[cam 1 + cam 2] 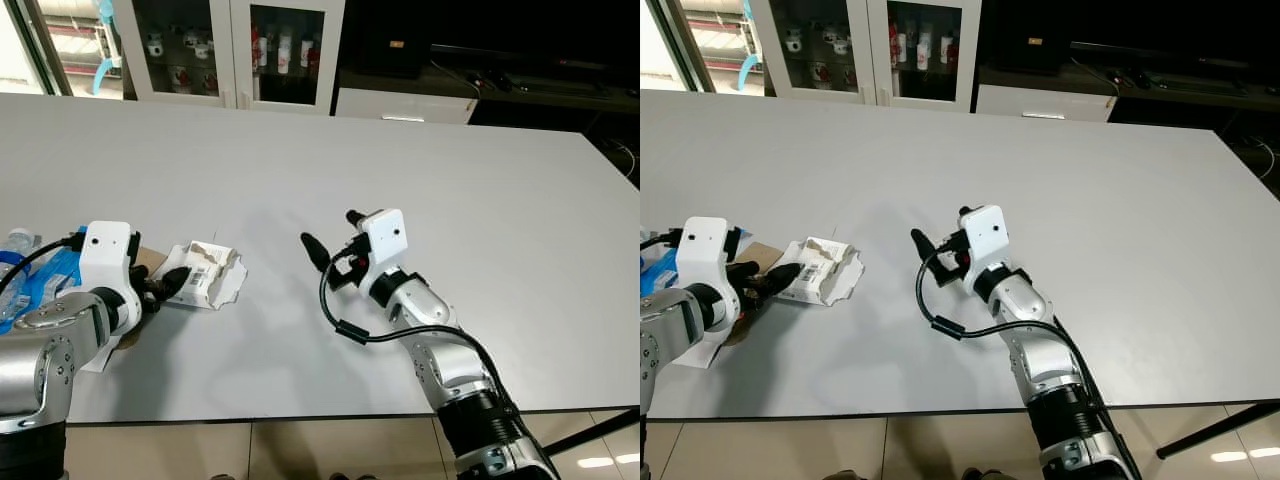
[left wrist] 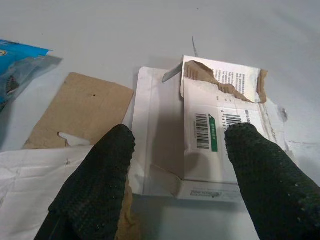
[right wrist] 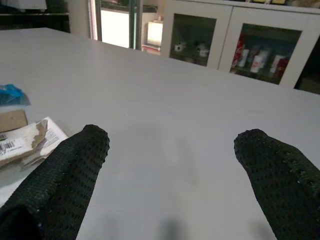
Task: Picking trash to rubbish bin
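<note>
A torn white cardboard box [image 1: 208, 276] with a barcode label [image 2: 205, 131] lies near the left front of the white table [image 1: 420, 150]. My left gripper [image 1: 166, 284] is open at the box's near edge, with one black finger [image 2: 97, 182] on each side of that edge. I cannot tell whether they touch it. My right gripper [image 1: 331, 232] hovers open over bare table to the right of the box, with nothing between its fingers [image 3: 65, 170].
A brown cardboard piece [image 2: 75, 110], white paper [image 2: 30, 200], a blue wrapper [image 2: 20, 65] and a plastic bottle [image 1: 15, 245] lie left of the box by the table edge. Glass-door cabinets [image 1: 235, 45] stand beyond the far edge.
</note>
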